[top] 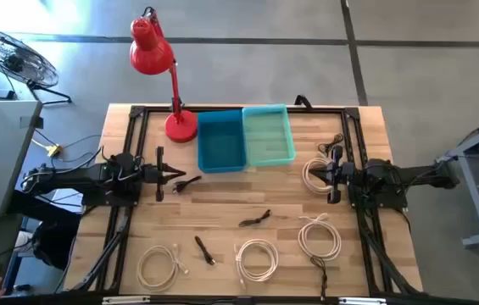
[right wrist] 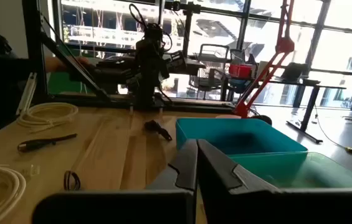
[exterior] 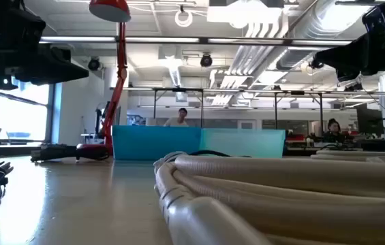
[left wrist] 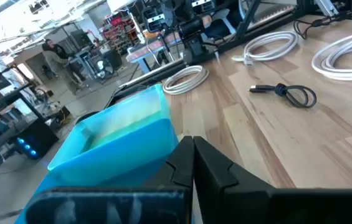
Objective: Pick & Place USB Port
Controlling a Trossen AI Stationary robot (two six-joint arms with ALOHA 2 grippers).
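Several bundled cables lie flat on the wooden table: short black ones (top: 254,219) (top: 203,250) (top: 190,180) and white coils (top: 258,258) (top: 320,237) (top: 161,264) (top: 314,174). My left gripper (top: 176,175) (left wrist: 191,155) hovers at the table's left and is shut. The small black cable (right wrist: 157,127) lies just ahead of its tips. My right gripper (top: 322,174) (right wrist: 195,155) is shut over the table's right side, above the white coil there. A blue bin (top: 221,140) and a teal bin (top: 268,135) sit side by side at the far middle.
A red desk lamp (top: 171,76) stands at the far edge, left of the blue bin. Another black cable (top: 334,146) lies far right. A black frame (top: 133,152) runs along the table's sides. In the low view a white coil (exterior: 281,197) fills the foreground.
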